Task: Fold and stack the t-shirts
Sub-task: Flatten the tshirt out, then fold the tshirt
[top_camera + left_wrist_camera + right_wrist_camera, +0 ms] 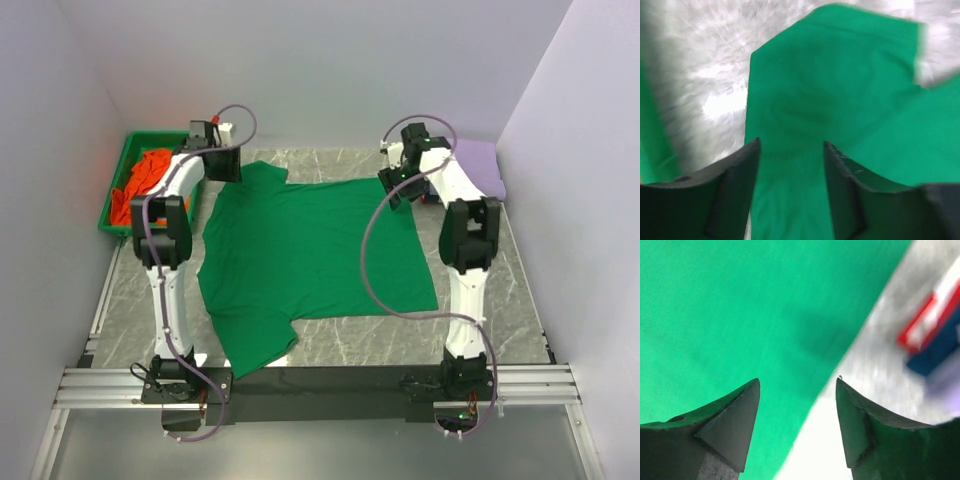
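A: Checking: where's the green t-shirt?
B: Flat on the worktop, sleeves left, hem right. Both jaws gape empty over its far edge: left arm at the sleeve, right arm at the hem corner.

Robot lab test cell, plain white walls boxing in a grey marbled surface, two arms bolted to an aluminium rail, looped cables, green tray
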